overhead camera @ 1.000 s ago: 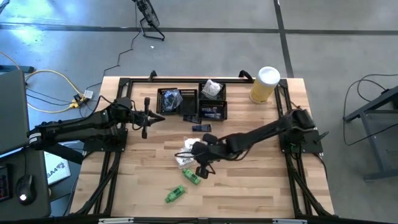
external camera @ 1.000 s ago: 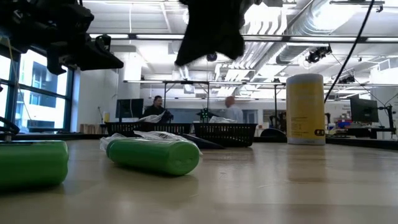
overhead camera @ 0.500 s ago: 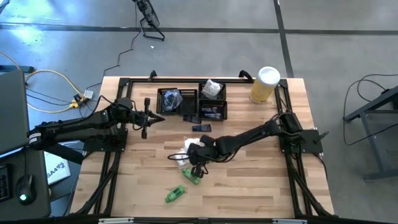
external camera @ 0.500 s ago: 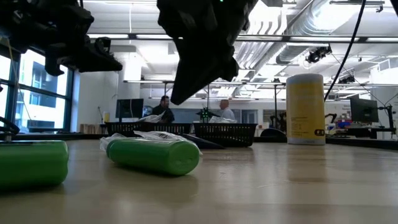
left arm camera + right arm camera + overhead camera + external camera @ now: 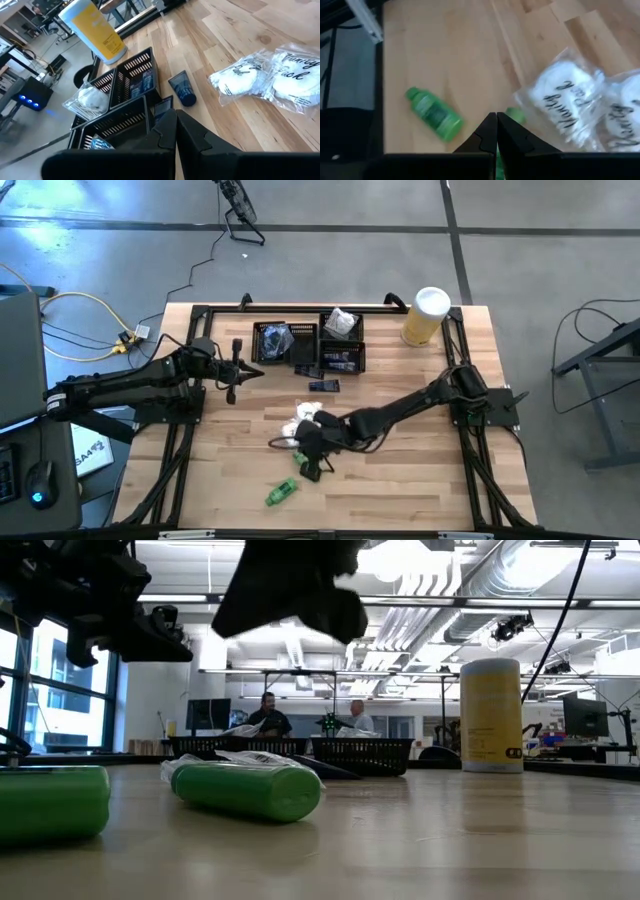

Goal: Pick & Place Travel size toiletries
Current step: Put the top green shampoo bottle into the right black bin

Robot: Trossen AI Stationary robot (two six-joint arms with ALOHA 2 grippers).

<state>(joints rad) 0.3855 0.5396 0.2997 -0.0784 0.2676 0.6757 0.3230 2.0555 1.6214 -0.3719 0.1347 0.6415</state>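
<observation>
Bright, even overhead light in the high view; soft short shadows under the arms. Low view backlit by ceiling strips (image 5: 250, 600) at 12 o'clock (arms go silhouette), near green tube (image 5: 50, 802) at 8 o'clock out of focus. Right wrist view blurred throughout; sachets (image 5: 570, 110) glare slightly.

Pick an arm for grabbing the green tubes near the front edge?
Right, probably. Its tool, shut, hangs right over one small green plastic tube, the other close by. The left tool waits near the black mesh trays.

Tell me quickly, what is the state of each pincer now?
Left pincer: closed, holding nothing, near the black trays.
Right pincer: closed, empty, above a green tube.
</observation>
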